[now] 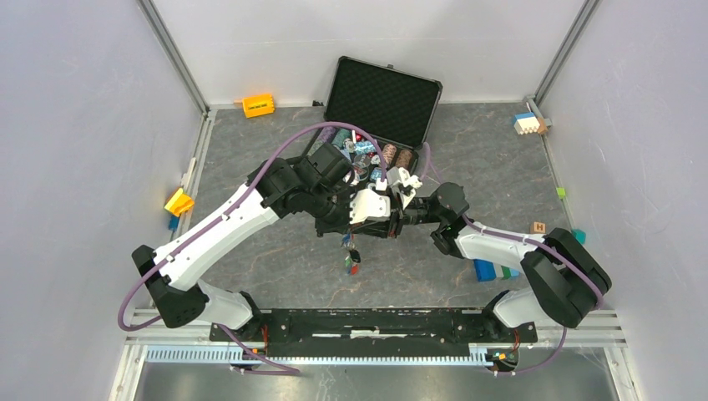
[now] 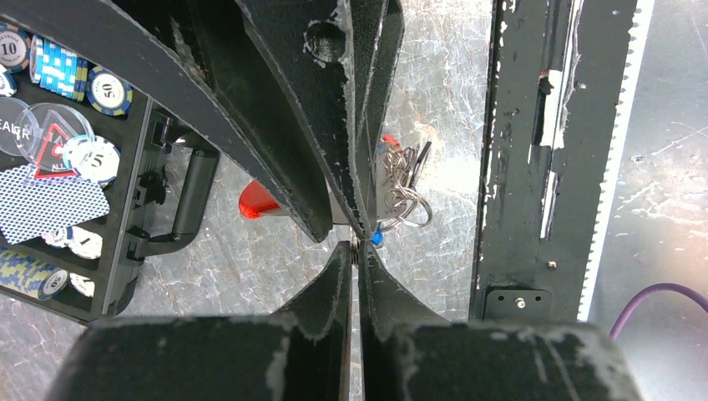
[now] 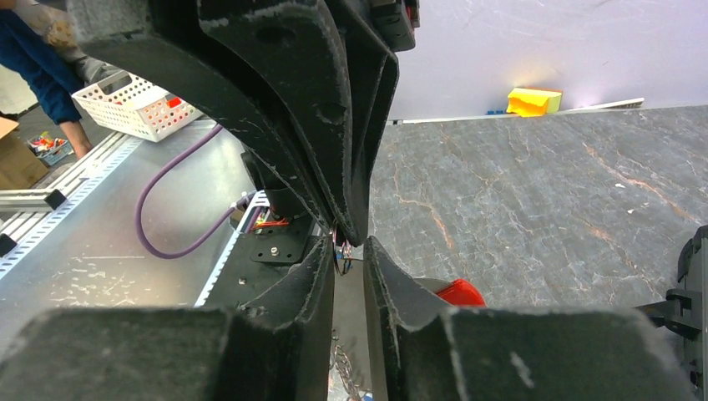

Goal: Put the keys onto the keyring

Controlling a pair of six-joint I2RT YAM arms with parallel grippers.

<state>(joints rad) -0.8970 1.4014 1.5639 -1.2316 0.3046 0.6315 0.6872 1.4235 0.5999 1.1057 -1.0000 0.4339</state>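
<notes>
Both grippers meet above the middle of the table. My left gripper is shut on the thin metal ring of the keyring. The keyring's red fob shows behind the fingers, and again as the red fob in the right wrist view. A cluster of small rings and keys, one with a blue cap, hangs beside the tips. In the top view the keys dangle under the grippers. My right gripper faces the left one tip to tip, its jaws a narrow gap apart around the ring.
An open black case with poker chips and cards stands behind the arms; its handle side is close by. Toy blocks lie around the edges: orange, yellow, blue. The black base rail runs along the near edge.
</notes>
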